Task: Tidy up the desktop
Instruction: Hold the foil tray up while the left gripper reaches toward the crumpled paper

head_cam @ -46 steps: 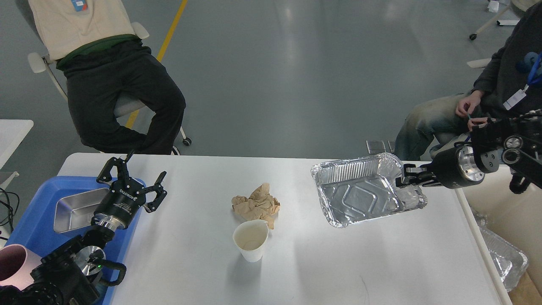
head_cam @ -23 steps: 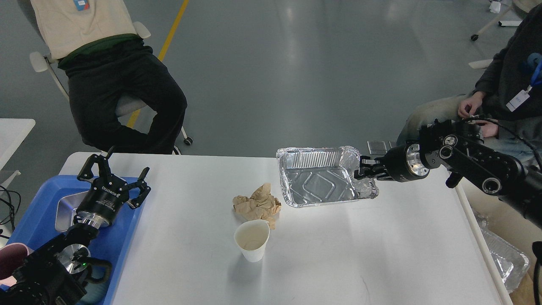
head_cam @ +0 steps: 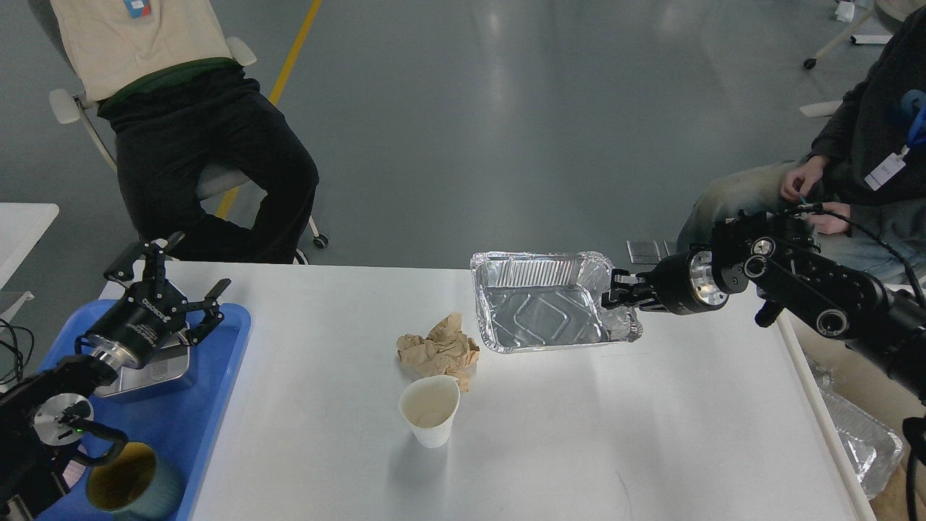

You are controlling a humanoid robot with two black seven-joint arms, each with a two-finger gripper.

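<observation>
The white desktop (head_cam: 651, 434) carries a crumpled brown paper (head_cam: 439, 351) and a white paper cup (head_cam: 430, 409) just in front of it, with an empty foil tray (head_cam: 542, 307) above the back middle. My right gripper (head_cam: 617, 291) is shut on the foil tray's right rim; the tray hangs above the desktop. My left gripper (head_cam: 170, 271) is open and empty, over the back of the blue tray (head_cam: 210, 405) at the desktop's left end.
The blue tray holds a metal tin (head_cam: 155, 369) and a dark mug (head_cam: 126, 486). A box with foil trays (head_cam: 864, 441) stands past the right edge. Two people sit behind the desk, at the back left (head_cam: 202, 145) and far right (head_cam: 854, 159). A small white table corner (head_cam: 22, 224) shows at the left.
My right gripper has carried the foil tray leftward from the desk's right edge to the back middle and lowered it. My left arm has drawn back left over the blue tray, uncovering the mug.
</observation>
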